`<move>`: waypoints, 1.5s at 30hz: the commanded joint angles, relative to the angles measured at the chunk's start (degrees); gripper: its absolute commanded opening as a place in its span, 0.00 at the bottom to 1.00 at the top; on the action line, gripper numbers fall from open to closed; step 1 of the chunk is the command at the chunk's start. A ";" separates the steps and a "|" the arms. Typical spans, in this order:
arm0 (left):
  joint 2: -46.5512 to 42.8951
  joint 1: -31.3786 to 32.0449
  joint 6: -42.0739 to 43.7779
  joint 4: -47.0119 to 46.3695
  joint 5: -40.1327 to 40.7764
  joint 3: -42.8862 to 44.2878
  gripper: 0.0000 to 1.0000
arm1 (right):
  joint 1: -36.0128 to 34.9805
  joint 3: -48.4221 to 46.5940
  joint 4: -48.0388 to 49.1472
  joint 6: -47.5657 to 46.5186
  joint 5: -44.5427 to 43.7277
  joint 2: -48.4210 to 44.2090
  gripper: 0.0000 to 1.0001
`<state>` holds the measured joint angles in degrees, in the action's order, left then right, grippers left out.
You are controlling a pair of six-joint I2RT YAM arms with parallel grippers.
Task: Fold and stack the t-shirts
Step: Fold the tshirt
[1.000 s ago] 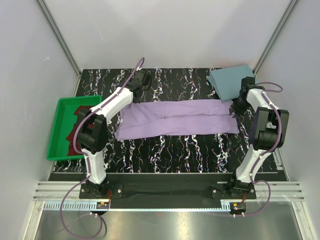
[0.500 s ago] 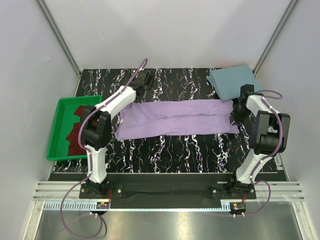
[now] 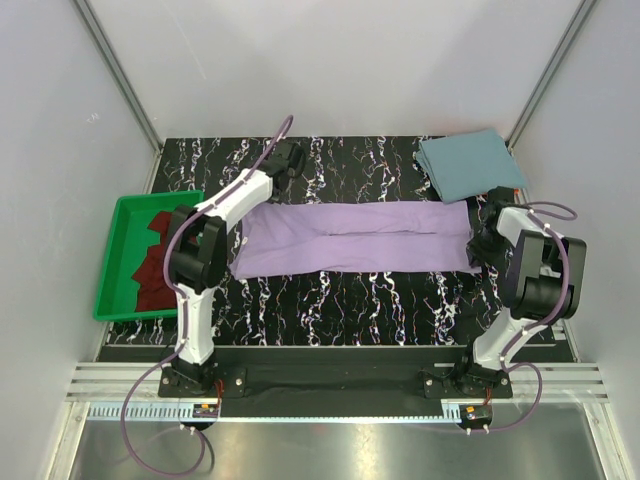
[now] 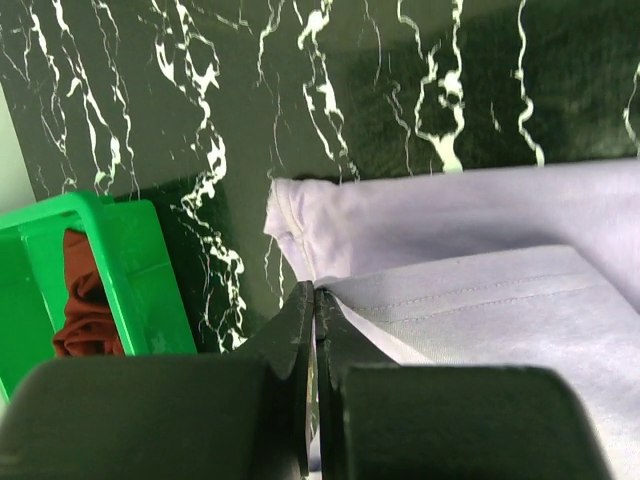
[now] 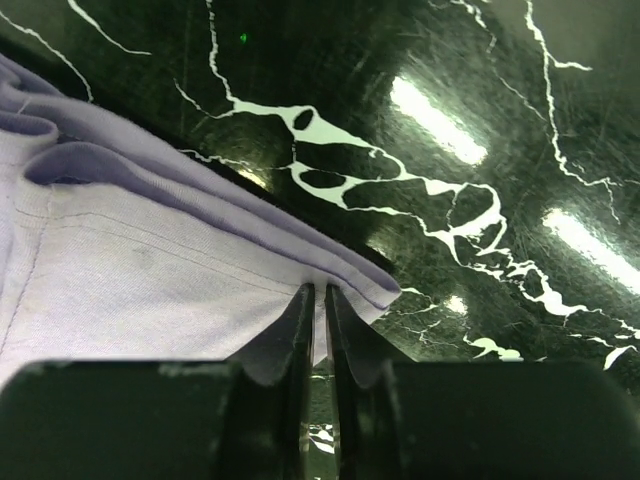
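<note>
Lavender t-shirt (image 3: 355,238) lies on the marbled table (image 3: 380,300) as a long band, its long axis running left to right; I cannot tell which end is the collar. Teal t-shirt (image 3: 468,165) sits at the far right. Maroon t-shirt (image 3: 155,272) is in the green tray (image 3: 108,265). Left gripper (image 4: 314,293) is clamped tight on the band's left corner. Right gripper (image 5: 319,295) pinches its right edge, jaws nearly together.

This is a robotics lab test cell. Plain white panel walls (image 3: 60,150) close in 3 sides, held at the corners by bare aluminium posts (image 3: 118,80). Inside sits a table (image 3: 370,300) with a black, white-veined marble-pattern top. 2 white-and-black robot arms, left (image 3: 225,205) and right (image 3: 535,265), are bolted to a black base plate (image 3: 330,365) at its near edge, beside a slotted aluminium rail (image 3: 330,388). Purple cables (image 3: 150,430) loop from the arm bases. A green plastic tray (image 3: 112,250) stands at the left.
</note>
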<state>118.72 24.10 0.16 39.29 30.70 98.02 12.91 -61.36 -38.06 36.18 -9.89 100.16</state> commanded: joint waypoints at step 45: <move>-28.28 -5.03 -27.59 -3.52 -18.30 -40.10 0.57 | -2.45 -3.94 1.15 -3.66 3.74 -0.05 0.22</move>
<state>90.00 19.14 -27.05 37.58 13.43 58.50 10.55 -65.01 -37.12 33.56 -3.09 99.53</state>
